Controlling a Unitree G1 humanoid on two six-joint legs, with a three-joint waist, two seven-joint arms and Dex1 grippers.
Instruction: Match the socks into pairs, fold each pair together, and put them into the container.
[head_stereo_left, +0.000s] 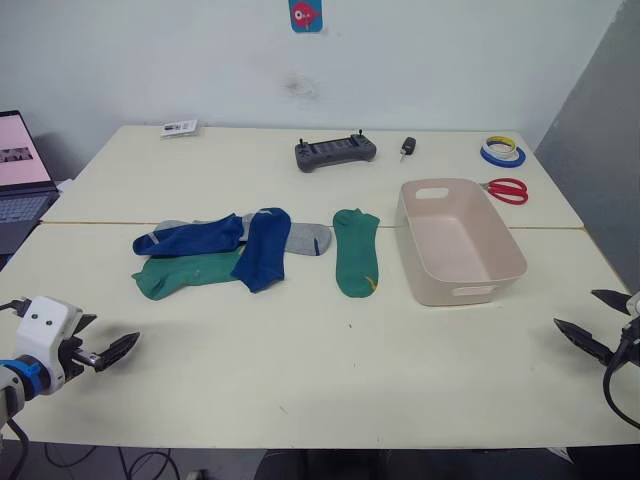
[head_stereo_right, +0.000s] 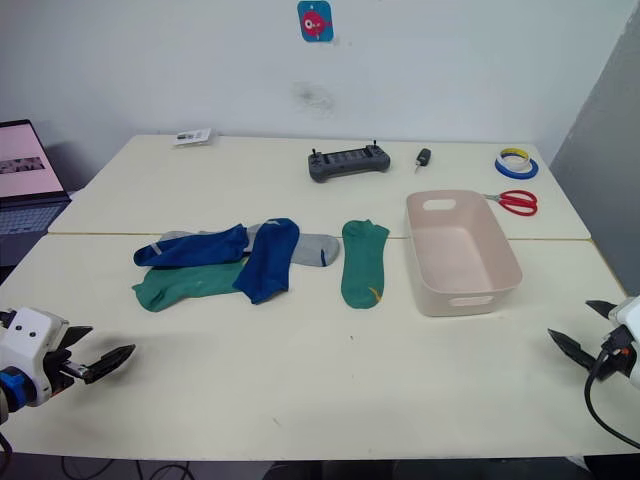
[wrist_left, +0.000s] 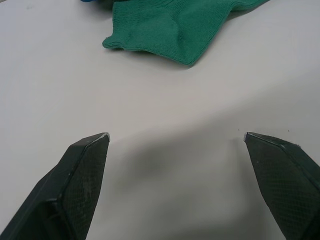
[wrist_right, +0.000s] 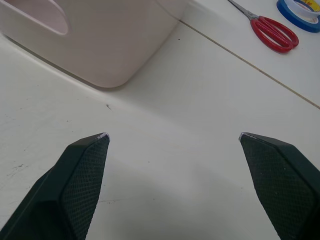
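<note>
Two green socks (head_stereo_left: 356, 252), two blue socks (head_stereo_left: 264, 247) and two grey socks (head_stereo_left: 308, 237) are counted left of the container (head_stereo_left: 498, 233); the left gripper (wrist_left: 176, 137) and right gripper (wrist_right: 174, 135) are spread wide, empty.

Both eye views look down over the same table (head_stereo_left: 300, 380) from the head; each wrist view sits low, perhaps just above it

Before me a cream table (head_stereo_left: 300, 370) carries a heap of socks (head_stereo_left: 215, 255) at centre-left, one green sock (head_stereo_left: 355, 250) lying apart to their right, then the container (head_stereo_left: 460, 243). Far across lie a grey controller (head_stereo_left: 335, 153), a key fob (head_stereo_left: 408, 148), tape rolls (head_stereo_left: 502, 151), red scissors (head_stereo_left: 508, 189) and a small card (head_stereo_left: 180, 127).
</note>
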